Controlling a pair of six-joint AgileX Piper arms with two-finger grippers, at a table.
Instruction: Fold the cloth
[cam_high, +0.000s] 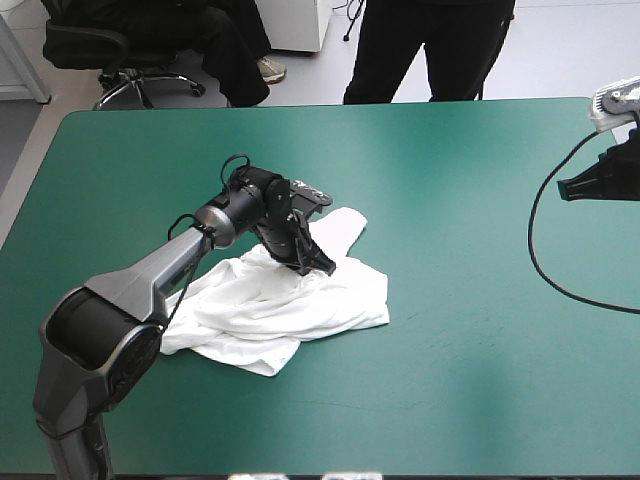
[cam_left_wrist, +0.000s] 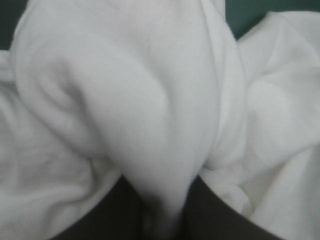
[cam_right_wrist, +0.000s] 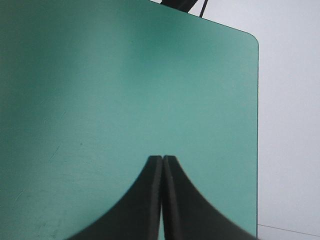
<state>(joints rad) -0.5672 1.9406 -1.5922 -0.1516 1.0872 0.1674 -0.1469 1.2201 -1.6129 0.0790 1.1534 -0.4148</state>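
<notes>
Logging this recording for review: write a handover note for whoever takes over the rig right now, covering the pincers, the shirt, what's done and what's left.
Left pincer: shut on the T-shirt, pinching a bunch of cloth at the heap's far side, low over the table.
Right pincer: shut, holding nothing, near the table's right edge, well away from the shirt.
T-shirt: a crumpled heap left of the table's middle.
Done: a grip only; no fold shows.
Left: spread it flat, then fold it.

Bright, even light from above leaves a pale sheen on the teal-green worktop (cam_high: 470, 170) and only soft, weak shadows under the white T-shirt (cam_high: 290, 310).
</notes>
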